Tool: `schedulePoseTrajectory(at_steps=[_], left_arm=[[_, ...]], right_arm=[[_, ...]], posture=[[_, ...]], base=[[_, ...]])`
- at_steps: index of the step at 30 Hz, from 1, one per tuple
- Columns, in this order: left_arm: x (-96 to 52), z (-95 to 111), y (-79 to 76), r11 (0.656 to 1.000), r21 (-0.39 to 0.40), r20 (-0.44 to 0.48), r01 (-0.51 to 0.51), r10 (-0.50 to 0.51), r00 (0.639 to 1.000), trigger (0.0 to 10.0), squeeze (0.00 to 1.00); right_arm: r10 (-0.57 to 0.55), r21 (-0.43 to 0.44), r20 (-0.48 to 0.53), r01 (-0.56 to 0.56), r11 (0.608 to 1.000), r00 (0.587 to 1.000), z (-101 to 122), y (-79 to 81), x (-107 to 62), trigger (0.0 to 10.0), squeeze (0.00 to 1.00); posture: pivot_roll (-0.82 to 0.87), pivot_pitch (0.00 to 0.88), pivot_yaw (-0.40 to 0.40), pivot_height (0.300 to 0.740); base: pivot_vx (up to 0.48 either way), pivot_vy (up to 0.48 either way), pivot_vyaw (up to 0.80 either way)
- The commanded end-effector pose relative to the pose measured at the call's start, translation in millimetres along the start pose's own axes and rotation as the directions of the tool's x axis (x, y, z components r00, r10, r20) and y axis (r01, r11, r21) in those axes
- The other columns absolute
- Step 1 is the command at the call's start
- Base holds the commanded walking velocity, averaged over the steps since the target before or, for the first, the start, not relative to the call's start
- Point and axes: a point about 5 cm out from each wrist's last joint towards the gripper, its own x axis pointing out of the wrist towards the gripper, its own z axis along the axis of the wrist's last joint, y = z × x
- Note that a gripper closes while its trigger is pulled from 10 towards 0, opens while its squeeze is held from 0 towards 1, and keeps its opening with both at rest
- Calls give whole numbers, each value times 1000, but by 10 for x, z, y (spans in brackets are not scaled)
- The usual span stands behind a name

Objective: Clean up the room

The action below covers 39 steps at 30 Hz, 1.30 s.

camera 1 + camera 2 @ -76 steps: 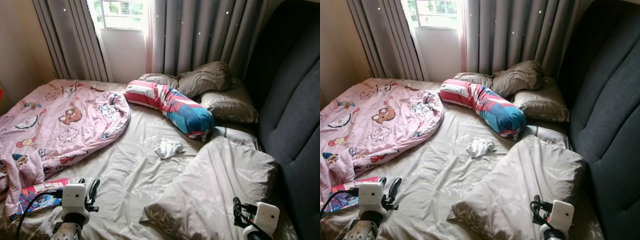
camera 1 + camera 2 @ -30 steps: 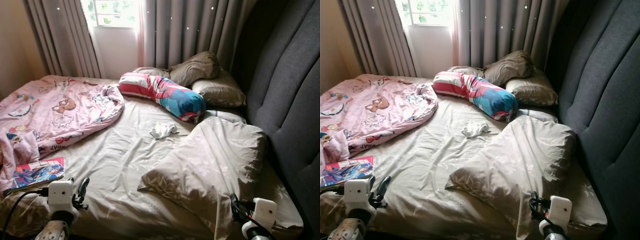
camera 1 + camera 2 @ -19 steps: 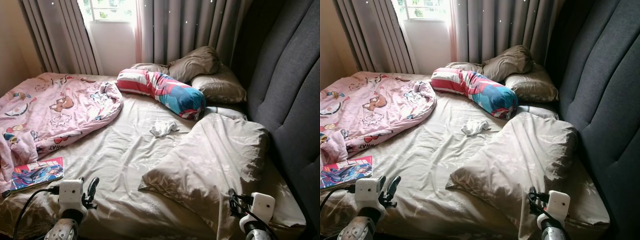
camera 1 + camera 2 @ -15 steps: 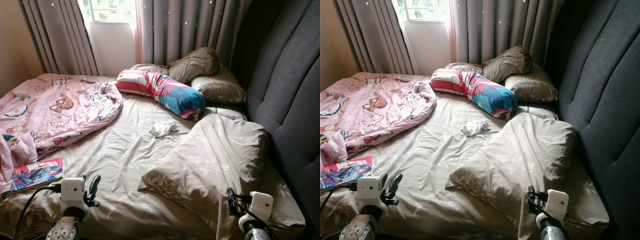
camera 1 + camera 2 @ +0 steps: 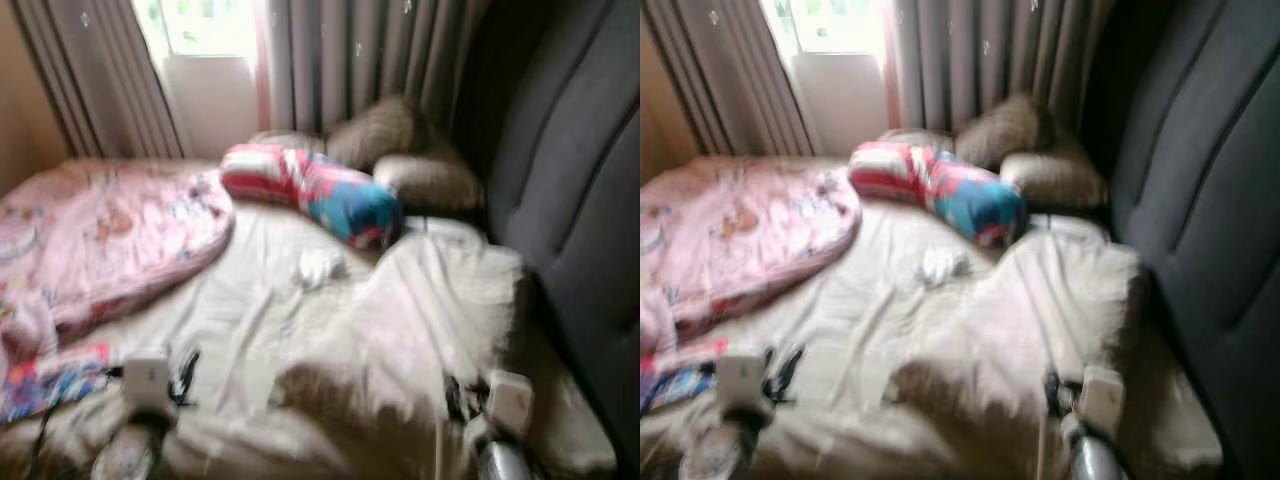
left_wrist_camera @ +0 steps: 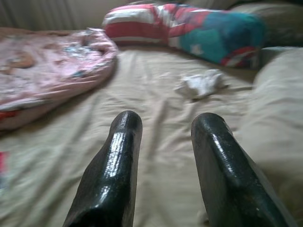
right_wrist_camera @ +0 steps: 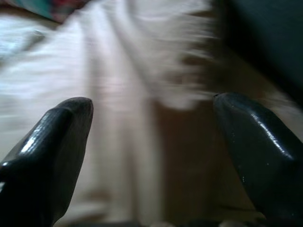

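A wide bed with a rumpled beige sheet (image 5: pixel 250 320) fills the blurred head views, set against a tall dark grey padded headboard (image 5: pixel 580 200) on the right and grey curtains (image 5: pixel 360 50) with a bright window (image 5: pixel 200 25) behind. A pink cartoon-print blanket (image 5: pixel 100 240) lies heaped over the bed's left side. A large beige pillow (image 5: pixel 420 330) sprawls on the near right of the sheet, with two brownish pillows (image 5: pixel 400 150) stacked at the far end by the headboard. A long bolster in red-white stripes and blue (image 5: pixel 310 190) lies across the far middle, between the blanket and the brown pillows. A colourful flat book (image 5: pixel 50 380) sits at the near left edge, just below the blanket. A small crumpled white cloth (image 6: pixel 201 84) rests on bare sheet in the middle, near the bolster's blue end. The left gripper (image 6: pixel 163 127) hovers low over the sheet, fingers parted and empty, aimed toward the cloth. The right gripper (image 7: pixel 151 111) is spread wide, holding nothing, over the large pillow beside the headboard
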Motion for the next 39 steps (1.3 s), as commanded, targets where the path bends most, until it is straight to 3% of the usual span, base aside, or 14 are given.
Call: schedulePoseTrajectory(at_steps=[1, 12, 13, 14, 18, 24, 27, 28, 29, 39], left_arm=[[-26, 46, 138, 999, 29, 12, -30, 30, 999, 10000, 0], [-60, 17, 152, 999, 35, 0, -31, 31, 1000, 10000, 0], [-63, 19, 154, 999, 36, 0, -29, 29, 1000, 10000, 0], [-63, 21, 155, 999, 38, 0, -28, 28, 1000, 10000, 0], [-65, 35, 164, 999, 43, 1, -23, 22, 1000, 10000, 0], [-91, 58, 205, 998, 68, -7, -1, 1, 1000, 10000, 0], [-131, 66, 252, 996, 88, -15, 12, -11, 1000, 10000, 0], [-126, 77, 246, 995, 94, -16, 21, -19, 1000, 10000, 0], [-118, 95, 237, 994, 103, -16, 35, -33, 999, 10000, 0], [-109, 161, 233, 991, 120, -4, 55, -55, 998, 10000, 0]], right_arm=[[34, 14, 19, -34, 999, 999, 61, 147, 51, 10000, 0], [60, 26, -30, -59, 998, 998, 16, 178, 62, 10000, 0], [71, 29, -43, -70, 997, 997, 6, 194, 66, 10000, 773], [78, 35, -47, -77, 996, 996, 6, 207, 71, 10000, 1000], [93, 51, -74, -89, 995, 993, 5, 255, 98, 10000, 1000], [116, -7, -156, -119, 993, 981, -19, 382, 147, 10000, 1000], [143, 59, -155, -136, 989, 978, 18, 498, 179, 10000, 1000], [147, 81, -158, -136, 987, 976, 30, 521, 192, 10000, 898], [155, 108, -164, -139, 984, 974, 42, 554, 205, 10000, 20], [166, 95, -192, -150, 984, 967, 67, 623, 238, 10000, 0]], posture=[[27, 0, -24, 631], [36, 0, -26, 631], [37, 0, -25, 631], [38, 0, -25, 631], [43, 0, -19, 631], [49, 0, 8, 631], [71, 0, 31, 631], [75, 0, 33, 631], [84, 0, 38, 631], [96, 0, 53, 631]], base=[[0, 0, 0], [0, 0, 0], [0, 0, 0], [0, 0, 0], [0, 0, 0], [0, 0, 0], [0, 0, 0], [0, 0, 0], [0, 0, 0], [0, 0, 0]])
